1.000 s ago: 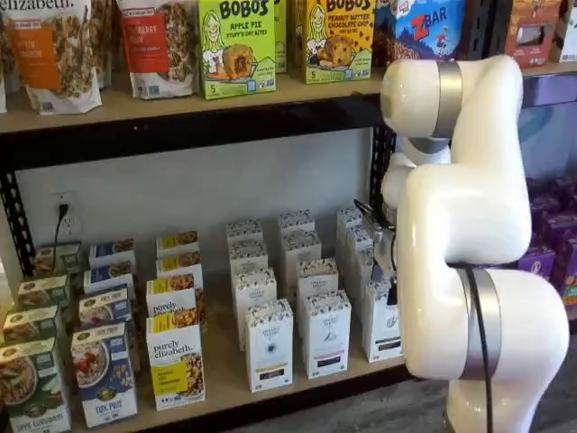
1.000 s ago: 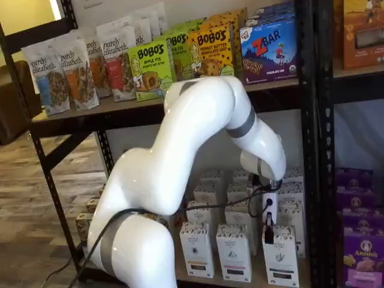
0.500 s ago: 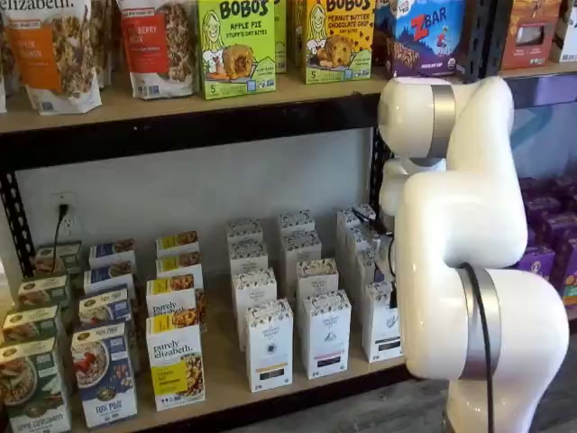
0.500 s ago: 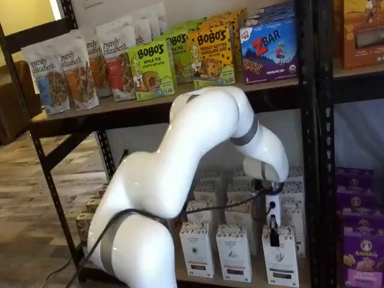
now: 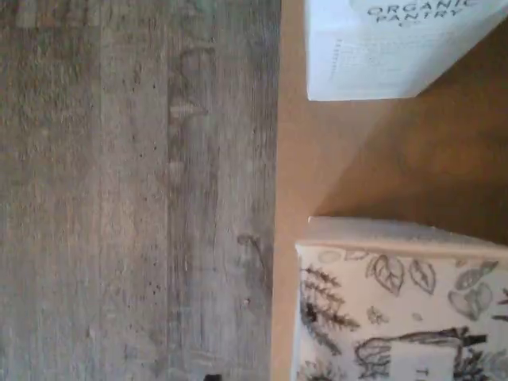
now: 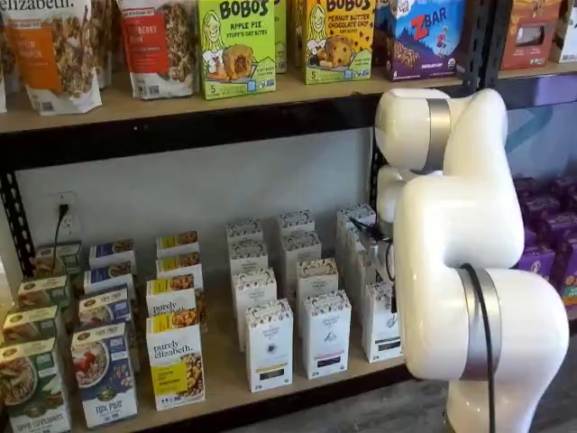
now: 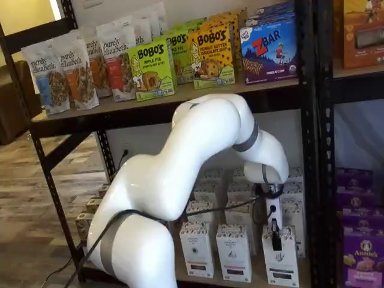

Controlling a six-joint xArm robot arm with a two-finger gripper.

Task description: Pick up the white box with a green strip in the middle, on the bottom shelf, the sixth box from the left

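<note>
The white box (image 7: 281, 258) stands at the front right of the bottom shelf (image 6: 225, 374), a tall carton with a speckled top band and a dark label strip; in a shelf view (image 6: 379, 325) my arm covers part of it. My gripper (image 7: 276, 238) hangs right over its top, one black finger reaching down to the top band. No gap between the fingers shows, so I cannot tell whether it is open or shut. The wrist view shows a leaf-patterned box top (image 5: 397, 309) close below, at the shelf board's front edge.
Two similar white cartons (image 6: 269, 345) (image 6: 325, 332) stand left of it, with more rows behind. A yellow-fronted granola box (image 6: 175, 361) and a blue-fronted box (image 6: 104, 374) stand further left. A black rack upright (image 7: 309, 150) rises on the right. Grey wood floor (image 5: 135, 190) lies below the shelf edge.
The arm has sunk and the gripper has come down and slightly right, from above the white box to its top band.
</note>
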